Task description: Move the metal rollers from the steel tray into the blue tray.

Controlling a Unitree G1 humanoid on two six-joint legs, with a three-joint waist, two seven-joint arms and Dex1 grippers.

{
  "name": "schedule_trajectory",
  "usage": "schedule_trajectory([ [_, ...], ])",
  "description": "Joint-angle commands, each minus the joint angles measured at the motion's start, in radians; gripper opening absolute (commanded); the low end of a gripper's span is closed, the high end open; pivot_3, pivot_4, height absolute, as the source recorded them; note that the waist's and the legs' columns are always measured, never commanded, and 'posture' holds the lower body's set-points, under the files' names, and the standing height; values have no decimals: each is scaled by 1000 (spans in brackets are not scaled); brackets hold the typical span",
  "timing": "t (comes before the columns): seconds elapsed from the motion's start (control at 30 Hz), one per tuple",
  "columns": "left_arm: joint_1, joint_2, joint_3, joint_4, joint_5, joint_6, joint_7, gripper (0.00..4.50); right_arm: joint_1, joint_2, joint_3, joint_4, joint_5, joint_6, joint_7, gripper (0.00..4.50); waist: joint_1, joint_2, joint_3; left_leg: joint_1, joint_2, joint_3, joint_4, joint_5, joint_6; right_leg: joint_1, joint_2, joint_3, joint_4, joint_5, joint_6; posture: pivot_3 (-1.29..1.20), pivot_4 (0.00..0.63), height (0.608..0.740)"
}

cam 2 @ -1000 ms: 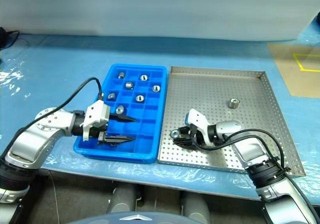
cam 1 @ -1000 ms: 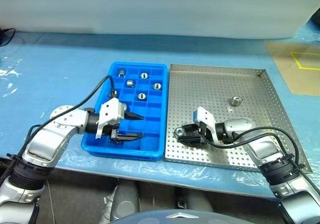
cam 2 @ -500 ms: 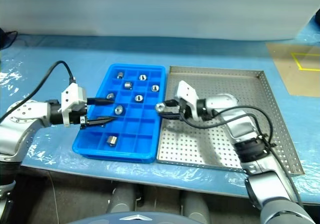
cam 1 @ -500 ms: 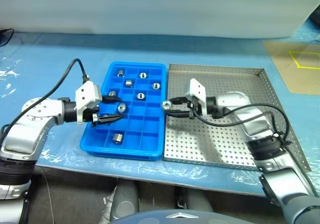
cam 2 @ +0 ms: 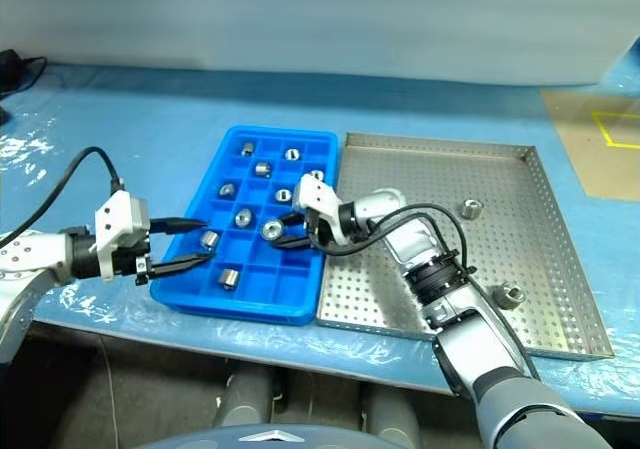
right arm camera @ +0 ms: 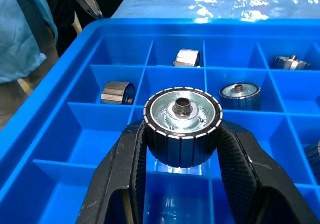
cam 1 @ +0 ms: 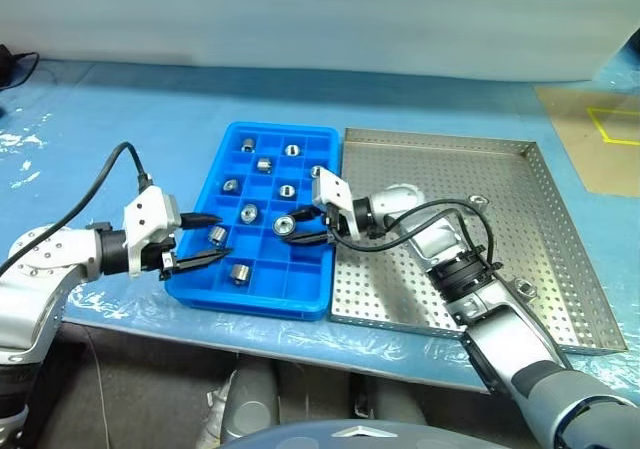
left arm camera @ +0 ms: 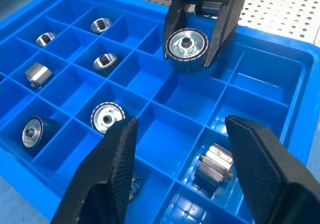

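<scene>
- Our right end effector (cam 1: 300, 232) clenches one roller (cam 1: 285, 226) above the blue tray (cam 1: 200, 287), over a middle compartment.
- Our left end effector (cam 1: 200, 239) hangs released at that tray's near left edge, empty.
- Other rollers (cam 1: 264, 165) lie in separate compartments.
- Two rollers (cam 2: 512, 294) rest on the steel tray (cam 1: 560, 269), just beside the blue one on the counter (cam 1: 120, 129).

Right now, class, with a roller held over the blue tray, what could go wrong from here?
1. The right gripper holds its roller above a divider wall of the blue tray; released here, it might tip onto the wall or into a filled cell.
2. The open left gripper hovers near the same cells, so the arms could collide.
3. Two rollers remain in the steel tray.
</scene>
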Motion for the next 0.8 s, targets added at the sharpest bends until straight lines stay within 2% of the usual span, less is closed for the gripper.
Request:
schedule_trajectory([
  [0.03, 5, 14, 43, -47, -21, 4, 14, 2937, -28, 23, -6, 24, -6, -39, 9, 1651, 3, 0, 0, 0, 0, 0, 0, 0, 0, 0, 0, 0, 0, 0, 0, 241, 150, 740],
  [0.1, 6, 15, 43, -50, -23, 5, 18, 2937, -30, 33, -14, 51, -17, -72, -3, 1651, 5, 0, 0, 0, 1, 0, 0, 0, 0, 0, 0, 0, 0, 0, 0, 246, 150, 740],
  [0.2, 5, 11, 34, -55, -24, 6, 24, 2937, -39, 56, -39, 100, -18, -100, -36, 2631, 5, 0, 0, 0, 1, 0, 0, 0, 0, 0, 0, 0, 0, 0, 0, 246, 150, 740],
  [0.33, -6, 6, 16, -57, -26, 7, 22, 2937, -25, 54, -40, 63, -3, -53, -17, 3937, 5, 0, 0, 0, 1, 0, 0, 0, 0, 0, 0, 0, 0, 0, 0, 233, 150, 740],
  [0.57, -97, -11, -54, -28, -27, 1, 5, 2937, -19, 2, -88, -24, 13, -2, -39, 3937, 5, 0, 0, 0, 0, 0, 0, 0, -1, -1, 0, 0, 0, 0, 0, 169, 150, 740],
  [0.8, -268, -118, -199, 53, -8, -16, -13, 2937, 2, -151, -220, -174, 62, 110, -73, 3937, 3, 0, 0, 0, -1, 1, 0, 1, -2, 0, 0, 1, 1, 0, 0, 38, 150, 740],
])
